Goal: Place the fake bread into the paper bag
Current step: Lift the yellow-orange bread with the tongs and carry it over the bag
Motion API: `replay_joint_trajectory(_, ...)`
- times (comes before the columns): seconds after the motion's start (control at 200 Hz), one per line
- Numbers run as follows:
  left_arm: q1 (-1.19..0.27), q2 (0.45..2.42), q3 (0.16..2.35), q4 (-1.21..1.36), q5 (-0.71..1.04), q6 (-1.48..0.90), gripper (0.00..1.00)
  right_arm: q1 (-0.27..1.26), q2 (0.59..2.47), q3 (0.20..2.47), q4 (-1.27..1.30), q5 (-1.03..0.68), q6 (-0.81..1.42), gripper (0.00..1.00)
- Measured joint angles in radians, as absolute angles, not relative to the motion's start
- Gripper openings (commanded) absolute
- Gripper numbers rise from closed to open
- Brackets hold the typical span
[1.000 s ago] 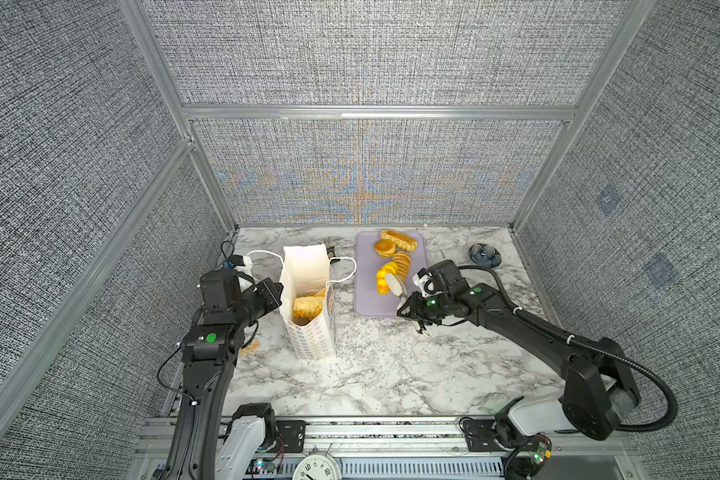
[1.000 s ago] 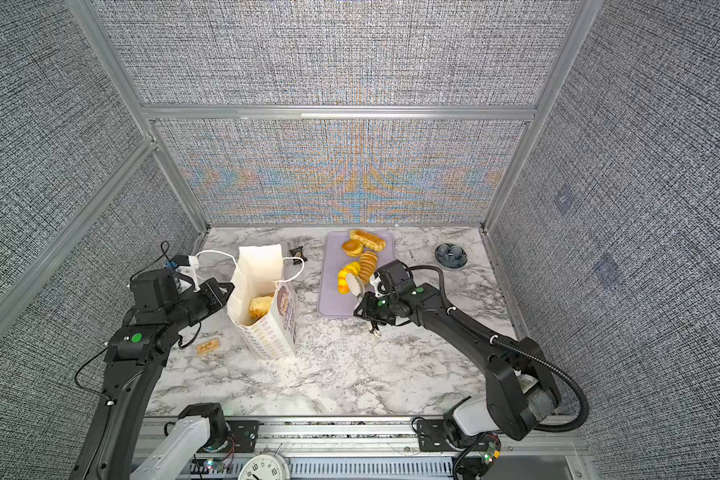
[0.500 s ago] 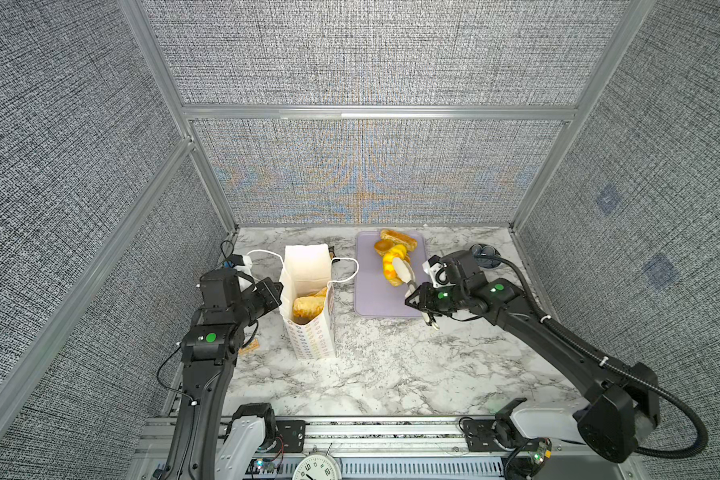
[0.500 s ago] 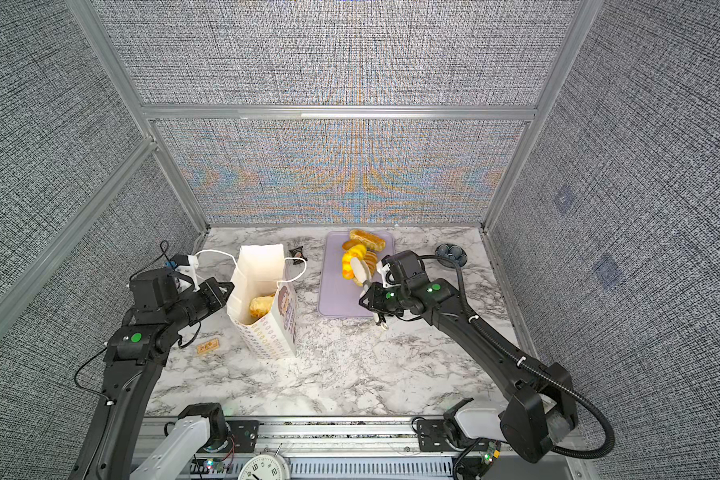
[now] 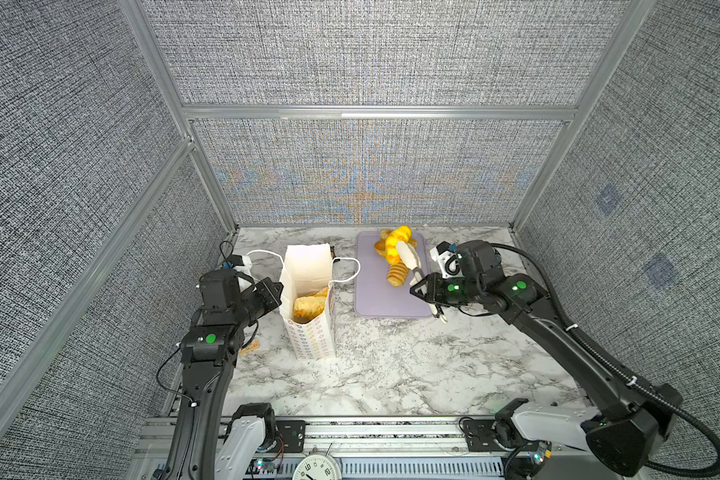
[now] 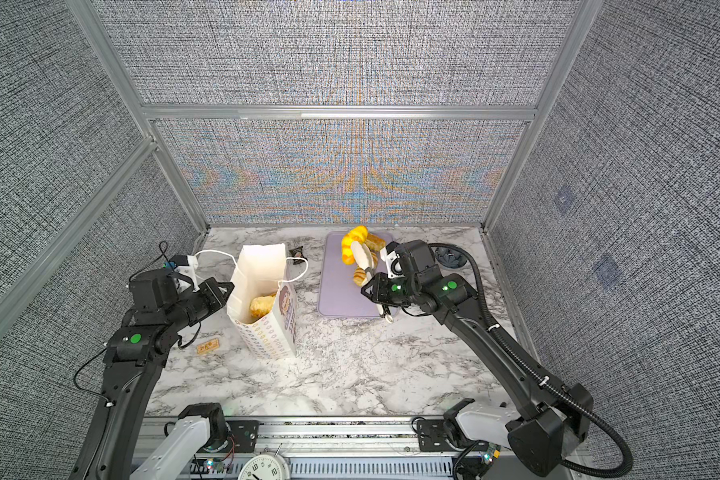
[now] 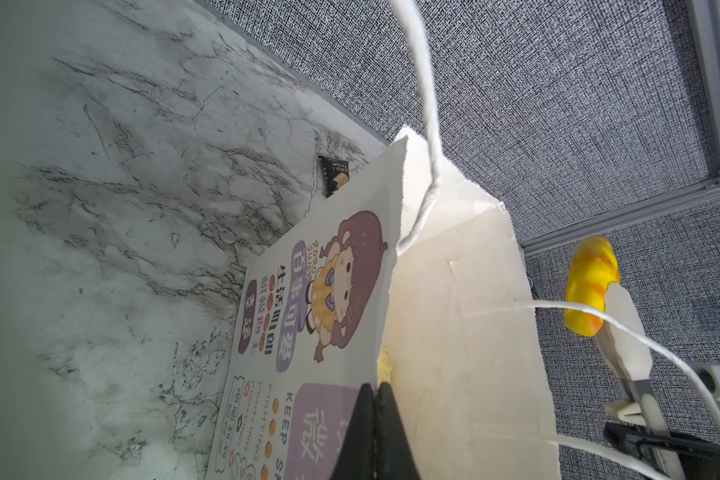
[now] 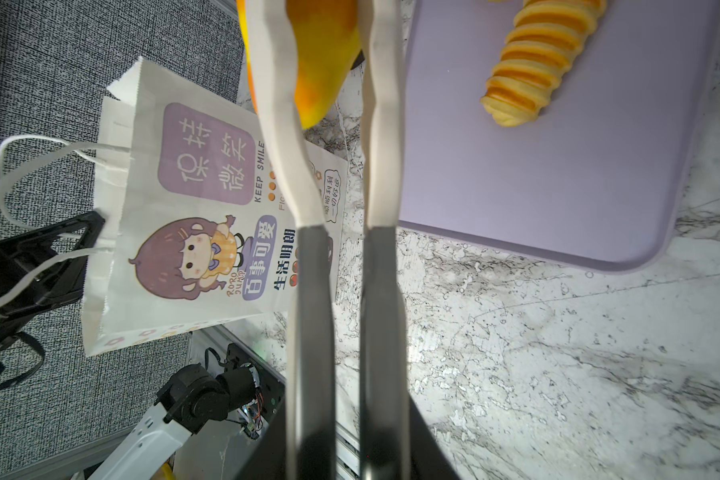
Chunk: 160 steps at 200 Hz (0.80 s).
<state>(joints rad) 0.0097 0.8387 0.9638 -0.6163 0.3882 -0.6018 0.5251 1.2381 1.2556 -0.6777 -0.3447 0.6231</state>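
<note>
While the left jaws are pressing shut on the paper bag (image 7: 454, 332), pinching its rim on the 9 o'clock side, they are acting as a stand. The tall, narrow bag is standing upright with its mouth gaping, presumably so bread can drop in without toppling it.

The right jaws are clenching the grey handles of a pair of tongs (image 8: 313, 282). The tongs' white tips are in turn squeezing a smooth yellow-orange loaf (image 8: 321, 54). The tongs seem to be giving extra reach and a broad hold on a rounded toy.

Taking the robot's side of a top view as 6 o'clock, the gripped loaf is hanging in the air over the 12 o'clock end of the lavender tray (image 5: 381, 299), not yet over the bag. The bag is standing on the marble counter (image 5: 391, 361), near the tray and at about 9 o'clock from it.

At least one golden loaf (image 5: 306, 307) is already lying inside the bag. A ridged pastry (image 8: 537, 62) is lying on the tray beneath the tongs, and more loaves (image 6: 377, 242) are sitting at the tray's far end.

In my judgement, carrying the loaf toward 9 o'clock is the step in hand, with several pieces left.
</note>
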Motion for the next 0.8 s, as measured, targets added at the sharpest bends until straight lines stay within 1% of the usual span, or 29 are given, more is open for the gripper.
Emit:
replay_joint_trajectory(0.495, 0.01, 0.84, 0.964, -0.616, 0.389, -0.604, 0.0, 0.526, 1.192, 1.319, -0.683, -0.354, 0.587, 0.29)
replay_joint_trajectory(0.8, 0.01, 0.842, 0.964, -0.616, 0.391, -0.606, 0.0, 0.556, 1.195, 1.374, -0.664, -0.398, 0.558, 0.29)
